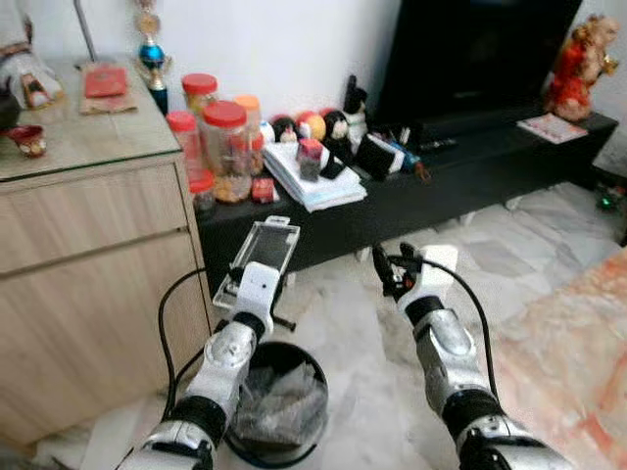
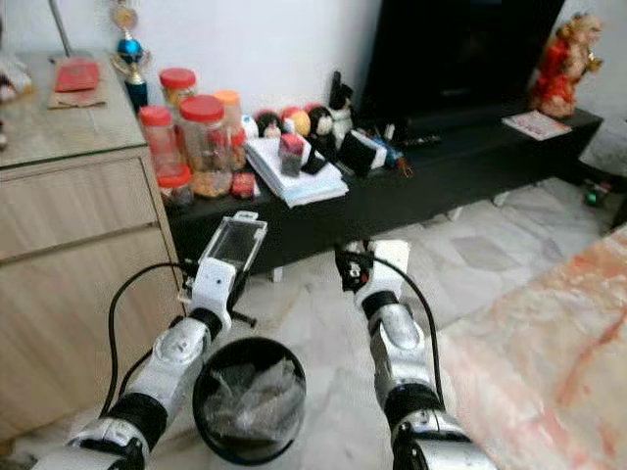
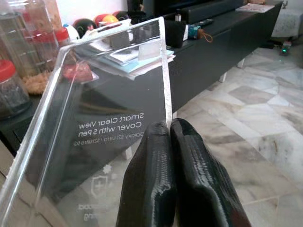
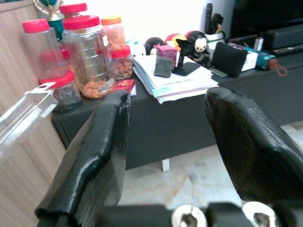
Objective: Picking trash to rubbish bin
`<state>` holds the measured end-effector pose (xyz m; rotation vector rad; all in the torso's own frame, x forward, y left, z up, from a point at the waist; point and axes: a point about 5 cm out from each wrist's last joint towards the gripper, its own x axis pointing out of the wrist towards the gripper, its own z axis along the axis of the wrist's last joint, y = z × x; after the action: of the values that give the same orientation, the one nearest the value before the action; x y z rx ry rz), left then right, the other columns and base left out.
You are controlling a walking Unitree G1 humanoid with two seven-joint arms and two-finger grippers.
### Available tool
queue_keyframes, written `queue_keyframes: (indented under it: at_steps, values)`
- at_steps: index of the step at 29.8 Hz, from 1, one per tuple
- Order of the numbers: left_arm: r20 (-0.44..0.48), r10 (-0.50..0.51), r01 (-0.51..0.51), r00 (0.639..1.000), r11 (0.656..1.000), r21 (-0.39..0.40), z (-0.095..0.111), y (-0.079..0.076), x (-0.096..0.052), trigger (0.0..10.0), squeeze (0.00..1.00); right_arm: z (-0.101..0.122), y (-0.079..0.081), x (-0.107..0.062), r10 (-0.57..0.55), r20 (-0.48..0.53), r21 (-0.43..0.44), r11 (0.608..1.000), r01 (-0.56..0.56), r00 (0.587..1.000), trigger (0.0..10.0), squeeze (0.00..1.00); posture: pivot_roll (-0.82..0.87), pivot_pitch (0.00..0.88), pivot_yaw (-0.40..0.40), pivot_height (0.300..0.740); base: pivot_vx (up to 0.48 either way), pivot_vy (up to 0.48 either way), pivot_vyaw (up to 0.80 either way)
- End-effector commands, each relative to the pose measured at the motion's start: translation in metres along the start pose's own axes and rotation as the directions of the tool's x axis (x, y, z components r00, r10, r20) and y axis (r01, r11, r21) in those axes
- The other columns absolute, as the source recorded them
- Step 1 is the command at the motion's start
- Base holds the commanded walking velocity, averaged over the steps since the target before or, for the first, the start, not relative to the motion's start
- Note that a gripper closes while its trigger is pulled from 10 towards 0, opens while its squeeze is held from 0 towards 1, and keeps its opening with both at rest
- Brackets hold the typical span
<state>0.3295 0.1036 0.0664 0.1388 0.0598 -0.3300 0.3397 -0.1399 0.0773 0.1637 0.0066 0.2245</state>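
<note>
Plastic packaging point(image 1: 261, 257), clear and stiff, is clamped by its edge in our left end effector point(image 3: 168, 137) above the bin point(image 1: 277, 401) on the floor; we judge it light and slippery. Our right end effector point(image 4: 165, 137) hangs apart.

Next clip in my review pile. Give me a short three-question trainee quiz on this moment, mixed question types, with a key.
1. True or false: the right gripper is shut on the clear plastic package.
2. The rubbish bin stands: A) on the black TV bench, B) on the floor below the left arm, C) on the wooden cabinet.
3. Fill in: the left gripper pinches the package by its ____.

Key
1. False; the right gripper is open and holds nothing, and the left one grips the package.
2. B
3. edge
</note>
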Motion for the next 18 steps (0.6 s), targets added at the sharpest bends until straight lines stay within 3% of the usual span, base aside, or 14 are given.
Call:
queue_keyframes:
  at_steps: [1, 5, 18]
  values:
    - [0.012, 0.003, -0.003, 1.0, 1.0, 0.001, 0.0037, 0.0003, 0.0015, 10.0, 0.0, 0.0022, -0.0021, 0.0007, 0.0, -0.002, -0.001, 1.0, 0.0, 1.0, 10.0, 0.0, 0.21, 0.0, -0.115, 0.74, 0.469, 0.0, 0.0]
    - [0.016, 0.0, 0.0, 1.0, 1.0, 0.001, 0.0047, -0.0002, 0.002, 10.0, 0.0, 0.0026, -0.0005, 0.0013, 0.007, 0.002, 0.007, 1.0, -0.007, 1.0, 10.0, 0.0, 0.21, 0.0, -0.115, 0.74, 0.471, 0.0, -0.47]
    - [0.022, -0.028, 0.028, 0.999, 1.0, -0.007, 0.0058, -0.004, 0.0025, 10.0, 0.0, 0.0018, 0.0013, 0.0008, 0.022, -0.001, -0.004, 1.0, -0.022, 1.0, 10.0, 0.0, 0.21, 0.0, -0.115, 0.74, 0.414, 0.0, 0.0]
